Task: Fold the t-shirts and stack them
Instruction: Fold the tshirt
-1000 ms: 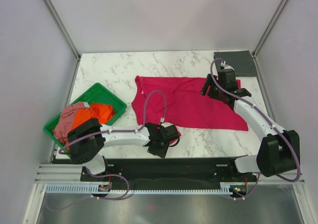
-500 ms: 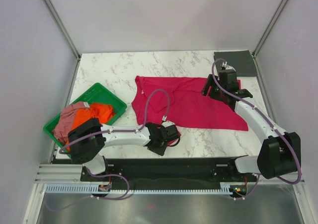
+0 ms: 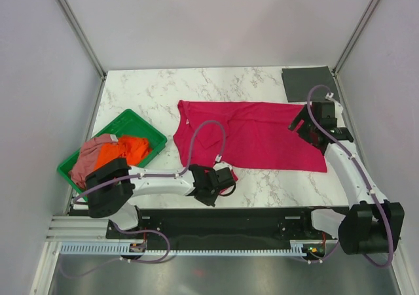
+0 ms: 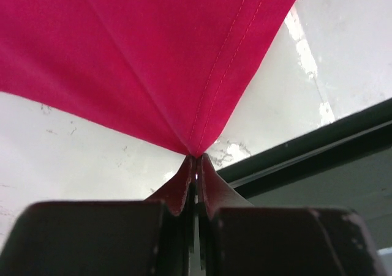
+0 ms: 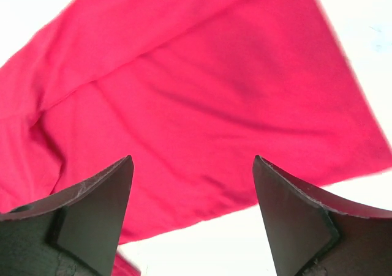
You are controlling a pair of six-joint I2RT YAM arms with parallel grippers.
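Swinging right, my right hand (image 3: 306,123) hangs open over the right end of the red t-shirt (image 3: 255,135); my left hand (image 3: 226,176) clamps its near-left corner, and the shirt runs left-right.

This looks like a robot laboratory cell: plain white panels (image 3: 216,20) in aluminium posts (image 3: 77,33) enclose a marble-pattern bench (image 3: 150,92), with a left arm (image 3: 160,182) and a right arm (image 3: 348,169) bolted at its near edge.

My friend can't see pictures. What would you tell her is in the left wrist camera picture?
The left gripper is shut, pinching one corner of the crimson-red t-shirt. The shirt spreads away from it over the white marble table, and a dark strip runs along the table's edge at the right.
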